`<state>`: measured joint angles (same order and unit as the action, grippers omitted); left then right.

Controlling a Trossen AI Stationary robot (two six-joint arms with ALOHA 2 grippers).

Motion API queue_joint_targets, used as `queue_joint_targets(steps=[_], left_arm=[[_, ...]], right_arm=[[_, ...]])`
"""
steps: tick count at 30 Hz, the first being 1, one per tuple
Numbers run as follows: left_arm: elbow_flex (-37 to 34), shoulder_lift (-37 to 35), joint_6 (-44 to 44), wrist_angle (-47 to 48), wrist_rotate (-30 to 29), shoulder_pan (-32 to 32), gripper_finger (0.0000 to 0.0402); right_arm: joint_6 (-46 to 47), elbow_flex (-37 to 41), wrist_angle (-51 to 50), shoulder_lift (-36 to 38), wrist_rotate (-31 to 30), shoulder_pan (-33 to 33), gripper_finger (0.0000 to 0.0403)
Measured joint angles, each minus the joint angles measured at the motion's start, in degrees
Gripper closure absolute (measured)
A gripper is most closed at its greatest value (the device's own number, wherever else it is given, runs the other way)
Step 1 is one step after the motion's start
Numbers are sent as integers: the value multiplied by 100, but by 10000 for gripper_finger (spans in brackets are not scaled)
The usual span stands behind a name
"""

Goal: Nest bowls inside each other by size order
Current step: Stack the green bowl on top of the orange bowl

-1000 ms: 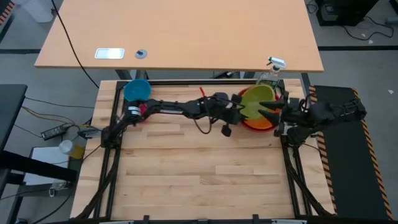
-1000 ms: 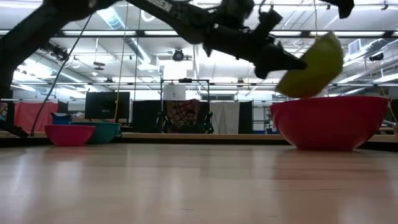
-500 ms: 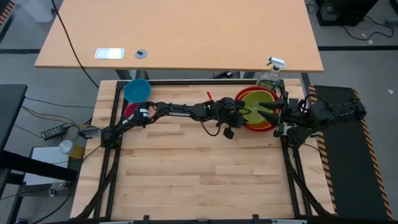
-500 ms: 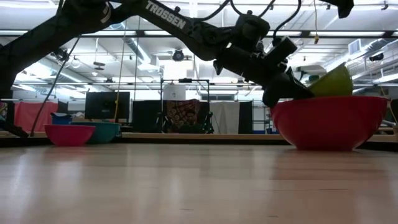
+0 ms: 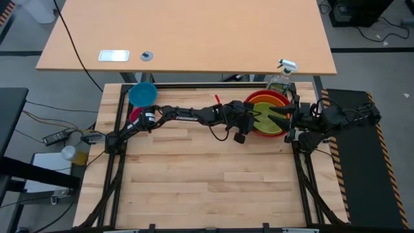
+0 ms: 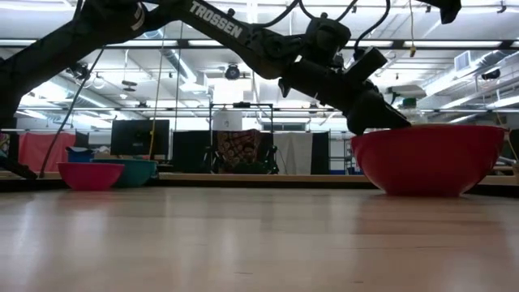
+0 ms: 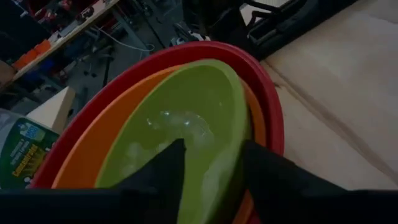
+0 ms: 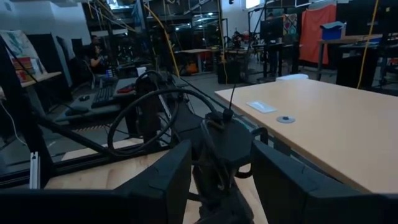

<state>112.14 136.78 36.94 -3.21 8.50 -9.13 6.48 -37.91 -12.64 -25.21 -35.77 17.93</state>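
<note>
The red bowl stands at the table's far right with the orange bowl inside it and the lime green bowl inside that. My left gripper reaches over their left rim, open; one finger is inside the green bowl, the other outside its rim. My right gripper hovers open at the stack's right side. The blue bowl and the pink bowl sit at the far left, the pink one partly under my left arm. My left gripper straddles the green bowl's rim on the stack's left side, coming slanting down from the table's left. There is a gap between the fingers, and I cannot tell whether either one touches the rim. The bowl lies tilted in the orange bowl.
A clear spray bottle stands just behind the stack at the table's far edge. In the low view the red bowl's wall hides the bowls inside it. The near half of the wooden table is bare.
My left gripper has gone down and toward the right edge with the green bowl, which was tilted above the red bowl's rim. It has set the bowl tilted and off-centre inside the orange bowl and opened. In the low view the green bowl has sunk out of sight behind the red wall.
</note>
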Motion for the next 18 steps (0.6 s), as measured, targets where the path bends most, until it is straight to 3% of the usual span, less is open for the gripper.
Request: queue_joint_targets(steps=[8,13,18], left_arm=[[-3,-338,-417,206,193,-4,148],[4,-814,-436,827,217,-55,151],[1,-1010,-485,2364,294,-220,178]], right_arm=[[-6,0,0,0,-2,0,231],[-36,-4,-15,22,-17,0,231],[154,-4,-490,125,-68,0,231]])
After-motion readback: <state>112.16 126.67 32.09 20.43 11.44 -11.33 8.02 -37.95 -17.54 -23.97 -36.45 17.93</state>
